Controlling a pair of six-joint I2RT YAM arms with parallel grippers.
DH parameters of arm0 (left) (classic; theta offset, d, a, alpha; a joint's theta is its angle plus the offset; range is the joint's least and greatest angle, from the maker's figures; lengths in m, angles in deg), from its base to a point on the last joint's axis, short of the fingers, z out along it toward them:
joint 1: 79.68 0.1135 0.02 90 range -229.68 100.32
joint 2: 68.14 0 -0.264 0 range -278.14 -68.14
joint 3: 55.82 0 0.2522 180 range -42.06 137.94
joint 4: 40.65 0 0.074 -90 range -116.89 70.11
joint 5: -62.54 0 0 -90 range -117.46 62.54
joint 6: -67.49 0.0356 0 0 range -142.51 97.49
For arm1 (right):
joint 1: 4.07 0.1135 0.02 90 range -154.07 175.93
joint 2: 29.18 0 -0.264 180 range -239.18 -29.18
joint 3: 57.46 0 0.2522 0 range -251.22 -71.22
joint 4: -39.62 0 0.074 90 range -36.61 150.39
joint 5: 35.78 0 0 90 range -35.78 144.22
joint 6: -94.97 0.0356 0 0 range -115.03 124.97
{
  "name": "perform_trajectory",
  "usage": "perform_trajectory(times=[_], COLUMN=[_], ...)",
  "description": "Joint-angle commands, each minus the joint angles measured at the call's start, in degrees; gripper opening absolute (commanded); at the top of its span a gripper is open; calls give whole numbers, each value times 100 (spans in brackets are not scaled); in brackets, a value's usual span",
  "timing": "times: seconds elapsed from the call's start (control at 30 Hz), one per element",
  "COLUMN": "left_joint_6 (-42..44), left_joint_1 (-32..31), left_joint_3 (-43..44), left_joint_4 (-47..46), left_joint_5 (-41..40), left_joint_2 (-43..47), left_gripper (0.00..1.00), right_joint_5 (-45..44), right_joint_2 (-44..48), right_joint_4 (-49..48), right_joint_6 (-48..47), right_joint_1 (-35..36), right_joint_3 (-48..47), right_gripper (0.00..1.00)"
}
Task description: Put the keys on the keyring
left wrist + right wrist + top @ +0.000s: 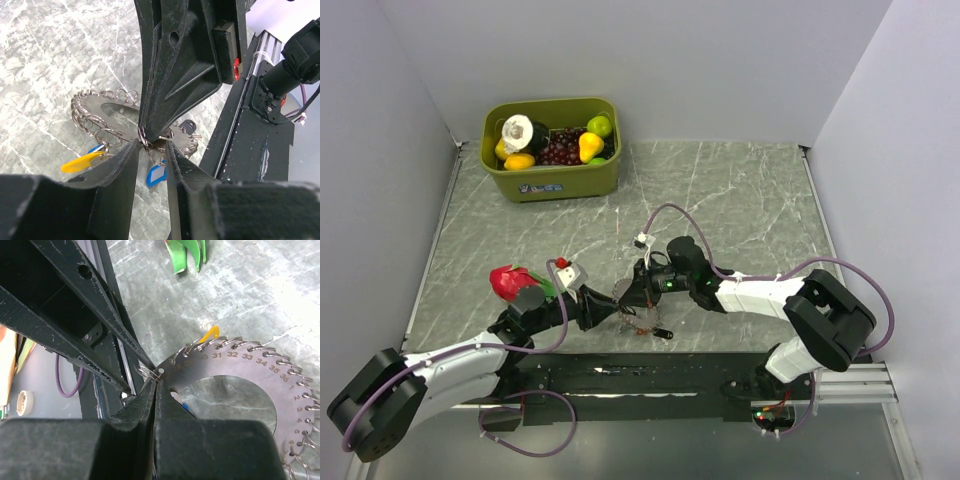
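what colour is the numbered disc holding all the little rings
The keyring disc is plain grey metal with engraved numbers, clearest in the right wrist view.

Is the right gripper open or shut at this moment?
Shut. The right gripper shows no gap between its fingers in its wrist view, and they pinch the rim of the grey numbered keyring.

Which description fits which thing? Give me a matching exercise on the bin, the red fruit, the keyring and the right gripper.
Things:
1. bin
2. red fruit
3. keyring
4. right gripper

Descriptions:
a. grey, numbered, edged with small rings
b. shut, pinching metal
c. green, at the far left
d. leafy, lying at the near left

Pairs: 1c, 2d, 3a, 4b
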Motion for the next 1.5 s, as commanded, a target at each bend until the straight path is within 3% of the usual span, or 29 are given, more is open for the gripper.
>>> perform_trajectory(times=[0.0, 0.03, 0.17, 0.23, 0.57, 0.63, 0.8, 0.87, 0.97, 1.13, 1.3, 1.47], left_joint_6=[78, 78, 122, 148, 245, 297, 482, 579, 640, 781, 799, 816], left_joint_1=[-20, -12, -20, -20, -20, -20, -12, -20, -20, -29, -90, -161], left_joint_3=[243, 243, 234, 225, -91, -118, -91, -117, -144, 84, 313, 418], left_joint_4=[-230, -256, -309, -309, -748, -792, -722, -810, -968, -950, -951, -995], left_joint_5=[16, -19, -54, -115, -107, -81, 173, 323, 534, 868, 1071, 1036], left_joint_2=[-158, -167, -158, -132, 236, 290, 369, 430, 605, 913, 923, 966], left_gripper=[34, 33, 7, 1, 1, 1, 1, 1, 1, 1, 1, 1], right_joint_5=[147, 155, 225, 235, 428, 411, -151, -389, -486, 84, 874, 1087], right_joint_2=[244, 253, 262, 288, 376, 525, 1366, 1658, 2124, 2336, 2213, 2064], right_joint_4=[-526, -526, -570, -587, -632, -675, -105, 176, 440, 678, 661, 748], right_joint_6=[76, 67, 58, 58, 6, -21, -354, -564, -802, -1198, -1497, -1550], right_joint_1=[34, 34, 34, 42, 34, 34, 16, -10, -54, -81, -89, -81], right_joint_3=[9, 9, 35, 44, 53, 131, 211, 211, 167, -96, -263, -422], right_gripper=[0, 0, 0, 0, 0, 11, 52, 63, 71, 69, 61, 54])
